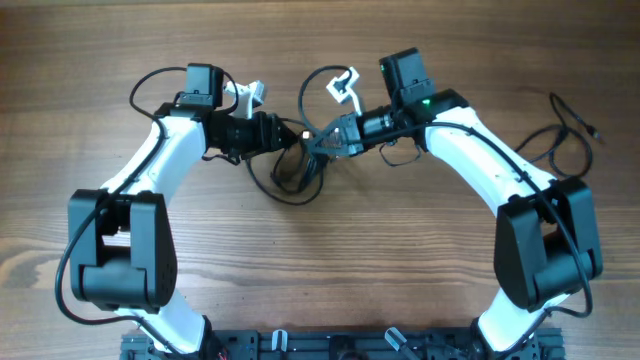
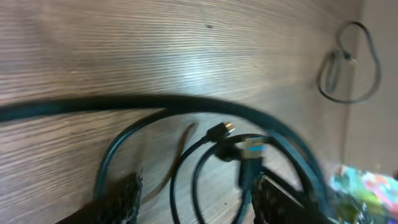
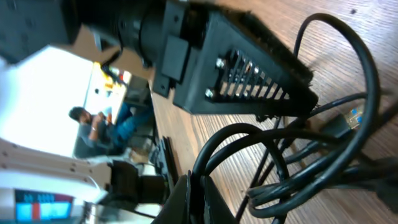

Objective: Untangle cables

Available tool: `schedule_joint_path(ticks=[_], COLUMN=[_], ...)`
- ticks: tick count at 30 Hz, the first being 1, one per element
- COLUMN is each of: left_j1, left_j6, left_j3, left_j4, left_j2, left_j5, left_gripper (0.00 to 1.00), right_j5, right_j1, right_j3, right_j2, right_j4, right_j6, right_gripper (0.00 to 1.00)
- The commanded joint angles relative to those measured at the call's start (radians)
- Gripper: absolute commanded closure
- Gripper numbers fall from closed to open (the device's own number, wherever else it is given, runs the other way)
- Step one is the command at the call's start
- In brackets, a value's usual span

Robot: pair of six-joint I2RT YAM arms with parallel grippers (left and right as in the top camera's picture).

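1. Right tool [image 3: 196,182] was clamped fully shut on a loop of the cables [image 1: 293,172], which rose right at its tips.
2. Left tool [image 2: 198,186] stood part-spread, one finger either side of the loops, gripping nothing.
3. Cables were thin black cords in overlapping loops, a loose clump held up above the wood counter [image 1: 320,270] between both tools. A blue-tipped plug [image 2: 250,149] and a gold-tipped plug [image 2: 224,129] were visible.
4. Farthest out, a separate black cord [image 1: 572,125] lay loosely looped by the right arm, well apart from the clump.
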Motion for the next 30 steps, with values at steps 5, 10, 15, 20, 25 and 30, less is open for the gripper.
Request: schedule_joint_path(ticks=[5,10,15,20,25,30], left_j1=[0.028,0.049,0.05,0.03,0.006,0.006], left_j6=[0.411,0.521,0.52,0.198,-0.123,-0.218], left_j3=[0.002,0.002,0.002,0.002,0.002,0.002], left_j4=[-0.061,-0.109,-0.115,-0.061,0.0,0.003], left_j2=[-0.006,-0.006,-0.006,-0.005,-0.006,-0.005], left_j5=[0.313,0.401,0.472,0.486,0.485,0.485], left_gripper=[0.39,0.4,0.48,0.64,0.59,0.53], right_j5=[0.004,0.029,0.095,0.097,0.097,0.109], right_j1=[0.006,0.006,0.004,0.018,0.034,0.053], right_j3=[-0.003,-0.003,-0.003,-0.003,-0.003,-0.003], right_j2=[-0.022,-0.02,-0.02,-0.018,-0.018,-0.018], right_j4=[-0.098,-0.18,-0.24,-0.2,-0.107,-0.063], right_j6=[-0.114,-0.128,-0.141,-0.136,-0.094,-0.093], right_gripper=[0.96,0.96,0.96,0.96,0.96,0.96])
